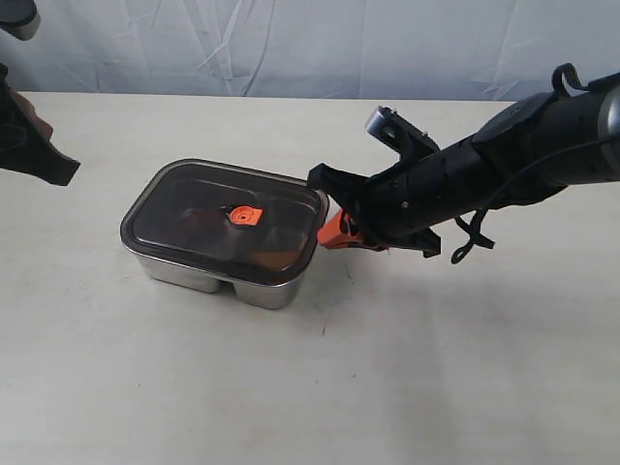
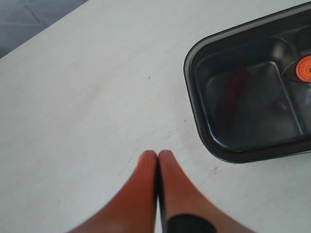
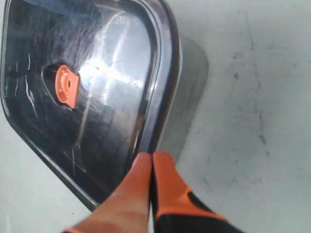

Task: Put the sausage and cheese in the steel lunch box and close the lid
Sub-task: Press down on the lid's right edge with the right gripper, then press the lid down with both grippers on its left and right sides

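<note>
Already the lid (image 1: 194, 201) covers the steel lunch box (image 1: 189, 274); left gripper (image 2: 157, 153) and right gripper (image 3: 152, 156) are closed, empty

Robotics test bench: a plain off-white tabletop (image 1: 291, 387), scuffed and flecked with small dark marks, spreads beneath and ahead of the orange fingers (image 2: 141, 194) of the left gripper (image 2: 158, 154). Far beyond those fingers it ends at a wrinkled pale blue-grey cloth backdrop (image 1: 291, 44) hung as a screen. A black, cable-wrapped robot arm (image 1: 504, 165) reaches over the surface. Its right gripper (image 1: 323, 240), tips pressed together, sits just beside a steel lunch box (image 1: 194, 274) under a dark translucent lid (image 1: 194, 208).
</note>
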